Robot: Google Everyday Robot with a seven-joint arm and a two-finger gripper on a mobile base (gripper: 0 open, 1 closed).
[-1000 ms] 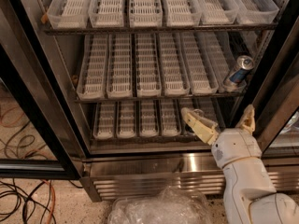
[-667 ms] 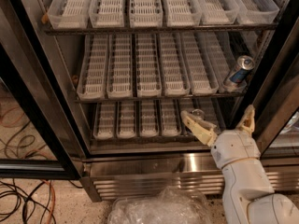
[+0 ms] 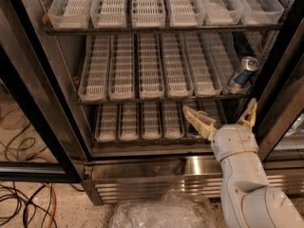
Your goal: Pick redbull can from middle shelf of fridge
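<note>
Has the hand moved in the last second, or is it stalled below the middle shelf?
Yes, slightly: the open hand has moved at about the same height, below the front edge of the middle shelf, still below the redbull can.

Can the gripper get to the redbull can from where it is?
Probably yes. The can sits at the right end of the middle shelf with nothing in front; the open gripper is just below, so it would need to rise past the shelf edge.
</note>
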